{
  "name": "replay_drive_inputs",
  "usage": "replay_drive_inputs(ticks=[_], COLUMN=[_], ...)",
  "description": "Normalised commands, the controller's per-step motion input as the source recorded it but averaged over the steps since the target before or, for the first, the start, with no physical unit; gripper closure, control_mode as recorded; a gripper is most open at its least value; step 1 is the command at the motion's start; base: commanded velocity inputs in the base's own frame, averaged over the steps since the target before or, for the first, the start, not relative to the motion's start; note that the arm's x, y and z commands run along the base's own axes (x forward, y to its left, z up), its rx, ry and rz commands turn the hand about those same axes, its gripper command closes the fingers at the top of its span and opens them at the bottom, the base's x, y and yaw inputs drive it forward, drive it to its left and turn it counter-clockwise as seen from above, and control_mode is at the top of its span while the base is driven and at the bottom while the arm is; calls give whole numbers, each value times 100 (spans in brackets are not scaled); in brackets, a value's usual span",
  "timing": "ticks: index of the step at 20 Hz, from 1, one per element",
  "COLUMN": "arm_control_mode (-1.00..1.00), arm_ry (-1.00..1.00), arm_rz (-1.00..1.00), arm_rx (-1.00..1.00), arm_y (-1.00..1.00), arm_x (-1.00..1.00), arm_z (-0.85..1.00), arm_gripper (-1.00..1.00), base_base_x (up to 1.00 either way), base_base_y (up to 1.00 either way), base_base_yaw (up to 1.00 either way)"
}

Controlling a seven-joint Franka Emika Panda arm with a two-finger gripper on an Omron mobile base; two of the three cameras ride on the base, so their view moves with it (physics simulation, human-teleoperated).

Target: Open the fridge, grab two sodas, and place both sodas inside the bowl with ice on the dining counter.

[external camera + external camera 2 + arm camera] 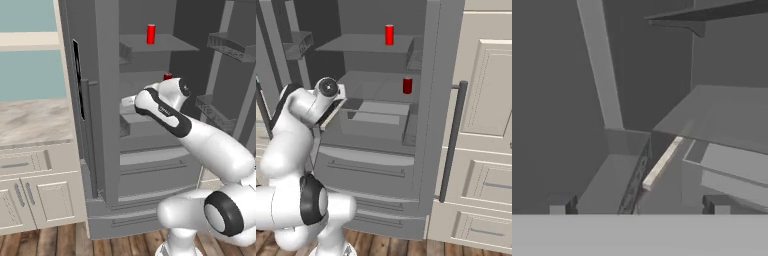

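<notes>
**Fridge open, two red cans on its shelves, claw spread wide and empty**

The fridge [381, 150] is a tall grey French-door unit standing open, its doors swung out to either side, with a long vertical bar handle [452, 142] on the door edge and wide drawers below the shelves. A black display panel [77, 80] shows on the left door in the left base view. Inside sit the sodas, both small plain red cylinders, upright. The upper soda [389, 35] stands on the top shelf [366, 45], toward its right side. The lower soda [407, 85] stands on the shelf beneath, nearer the right wall; in the left base view it peeks out just behind the arm's wrist [168, 76].

The white arm [200, 140] reaches into the fridge at the level of the lower shelf. In the hand view the gripper [637, 206] has its two dark fingertips [561, 206] far apart at the bottom, nothing between them, facing grey inner walls and shelf edges.

Cream cabinets [486, 150] stand beside the fridge on a wooden floor [45, 240].
</notes>
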Motion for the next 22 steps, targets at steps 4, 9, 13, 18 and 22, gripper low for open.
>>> replay_drive_inputs(ticks=[4,9,13,18,22], arm_control_mode=[-100,-100,-100,-100,-100], arm_ry=[0,0,0,0,-4], arm_rz=[6,6,6,6,2], arm_rx=[0,0,-1,-2,-2], arm_y=[86,98,100,99,65], arm_x=[31,10,2,0,-5], arm_z=[0,0,0,0,0], arm_gripper=[-100,-100,-100,-100,-100], base_base_x=[0,0,0,0,0], base_base_y=[0,0,0,0,0], base_base_yaw=[0,0,0,0,0])
